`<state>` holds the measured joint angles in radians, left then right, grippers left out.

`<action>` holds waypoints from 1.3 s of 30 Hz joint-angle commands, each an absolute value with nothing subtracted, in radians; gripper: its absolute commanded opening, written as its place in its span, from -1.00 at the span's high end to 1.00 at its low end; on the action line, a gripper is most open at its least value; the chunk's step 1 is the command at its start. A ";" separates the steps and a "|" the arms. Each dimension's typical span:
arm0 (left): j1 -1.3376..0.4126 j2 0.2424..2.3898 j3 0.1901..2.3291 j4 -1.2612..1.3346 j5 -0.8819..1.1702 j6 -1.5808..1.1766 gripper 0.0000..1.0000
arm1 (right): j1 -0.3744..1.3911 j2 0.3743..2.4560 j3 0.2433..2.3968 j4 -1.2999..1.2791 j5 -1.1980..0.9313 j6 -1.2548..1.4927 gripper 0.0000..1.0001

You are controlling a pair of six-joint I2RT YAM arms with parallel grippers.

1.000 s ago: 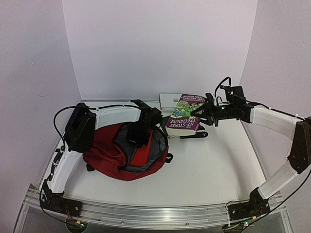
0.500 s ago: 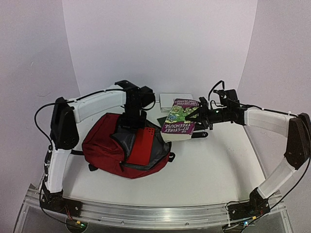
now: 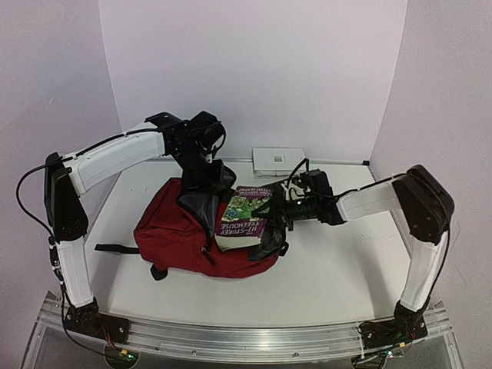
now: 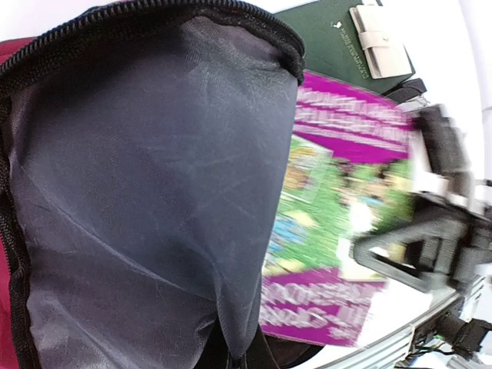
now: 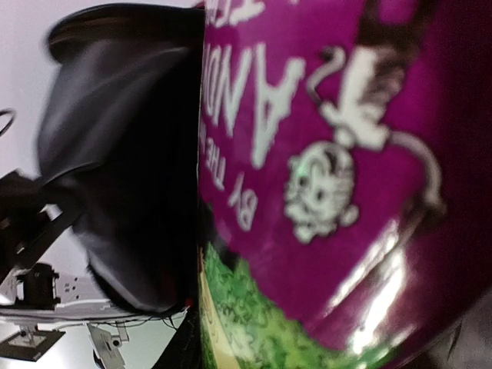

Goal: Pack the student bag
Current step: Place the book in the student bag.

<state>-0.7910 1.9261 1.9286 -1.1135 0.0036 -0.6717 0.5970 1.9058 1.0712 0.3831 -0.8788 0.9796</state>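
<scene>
L gripper (image 3: 206,175) is clamped tight on the grey-lined flap (image 4: 154,192) of the student bag (image 3: 173,234). A sec ago it was down low in the bag's mouth. Now it's hoisted toward 12 o'clock, flap w/ it, so the opening gapes.

R gripper (image 3: 286,209) pinches the purple-and-green book (image 3: 244,219) by its 3 o'clock edge. That book was hanging at abt 2 o'clock of the bag, clear of it. Now it's swung in & lies tilted across the mouth; can't tell how deep it's in.

The bag lies centre-left on the table (image 3: 338,261), mouth facing 3 o'clock. Further out: a green notebook (image 4: 338,38) just behind the book at abt 1 o'clock, and a white box (image 3: 278,160) by the back wall.

My read: opening is held, book's partway there. It prob needs pushing on toward 9 o'clock, under the flap, before either grip lets go.
</scene>
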 commanded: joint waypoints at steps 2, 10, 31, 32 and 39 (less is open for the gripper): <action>-0.793 1.806 1.893 -0.952 0.061 -0.698 0.99 | 0.686 2.013 1.148 0.717 -0.876 1.150 1.00; -0.793 1.805 1.889 -0.911 0.089 -0.695 0.99 | 0.765 2.236 1.358 0.761 -0.838 1.203 1.00; -0.787 1.833 1.948 -0.959 0.083 -0.692 1.00 | 0.756 2.098 1.277 0.259 -0.606 1.041 -0.21; -0.787 1.833 1.948 -0.956 0.084 -0.692 1.00 | 0.756 2.112 1.286 0.256 -0.616 1.042 -0.07; -0.787 1.843 1.937 -0.931 0.123 -0.702 1.00 | 0.780 2.215 1.438 0.277 -0.623 1.055 0.67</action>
<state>-0.7841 1.8786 1.8854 -1.0217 0.0673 -0.6892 0.7590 2.1622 1.3104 0.2341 -0.6242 1.0497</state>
